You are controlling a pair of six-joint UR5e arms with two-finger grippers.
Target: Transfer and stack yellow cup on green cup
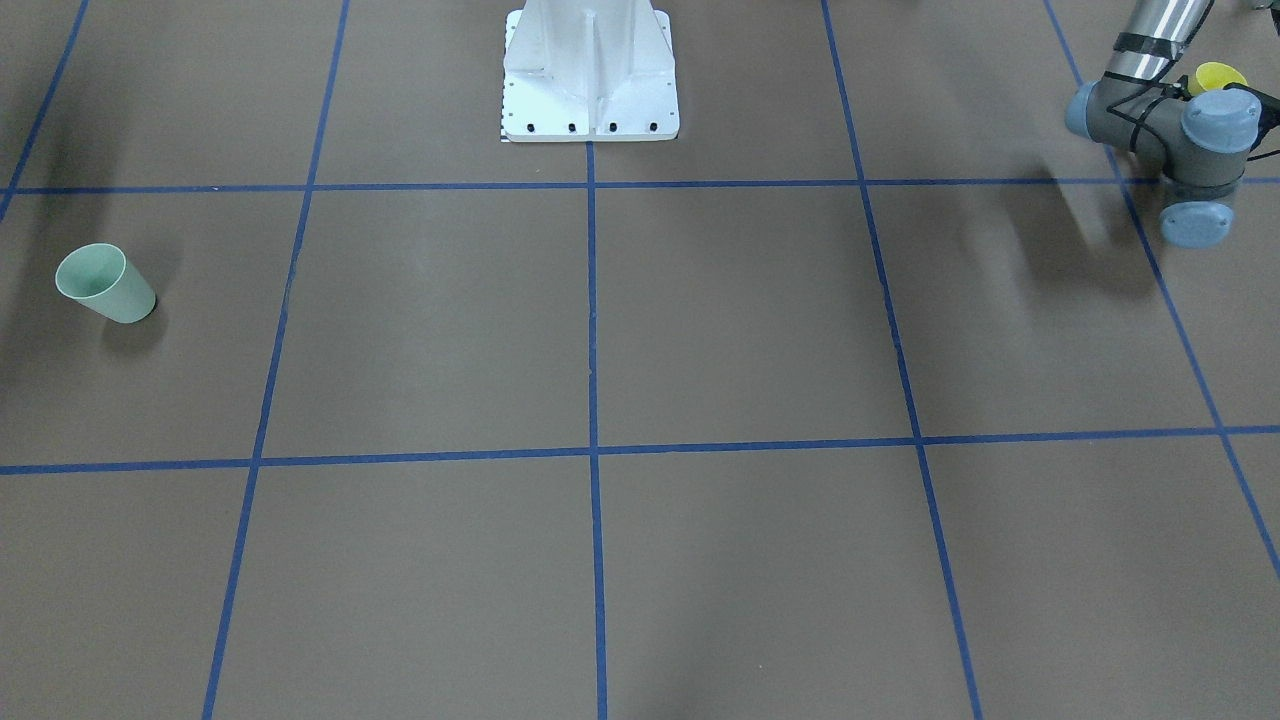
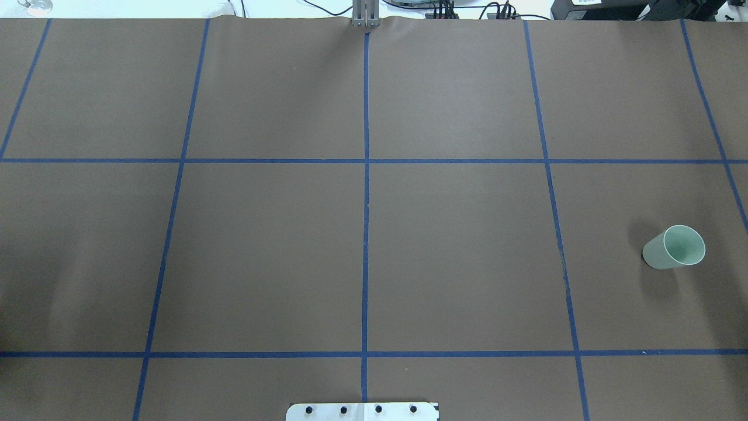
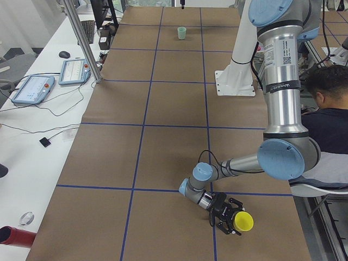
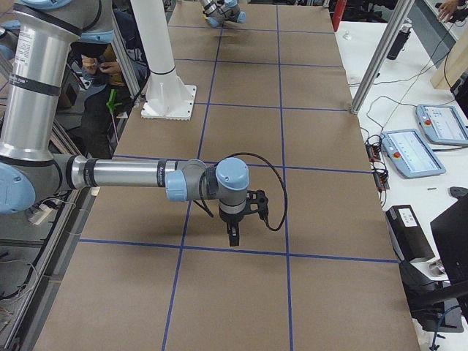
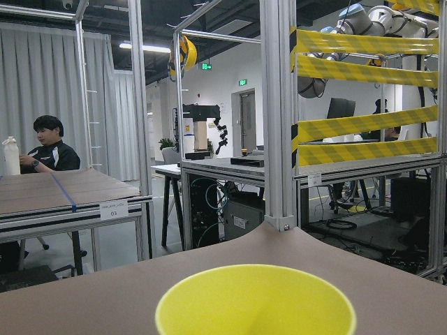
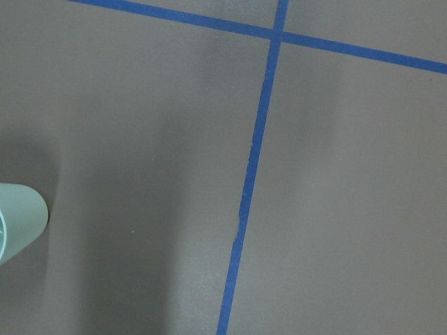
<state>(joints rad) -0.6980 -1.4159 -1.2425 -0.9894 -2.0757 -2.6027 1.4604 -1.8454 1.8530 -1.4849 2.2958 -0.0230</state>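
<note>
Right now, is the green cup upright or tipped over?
Upright. In the left side view the green cup stands on its narrow base, wide rim on top; the overhead view looks down into its open mouth.

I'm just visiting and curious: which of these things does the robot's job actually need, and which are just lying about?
Job:
small bright yellow plastic cup
small pale mint-green plastic cup

Lying about:
nearer blue-edged touchscreen tablet
black computer mouse

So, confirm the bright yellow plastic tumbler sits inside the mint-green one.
No, the green tumbler stands empty; the yellow tumbler is far off.
</note>
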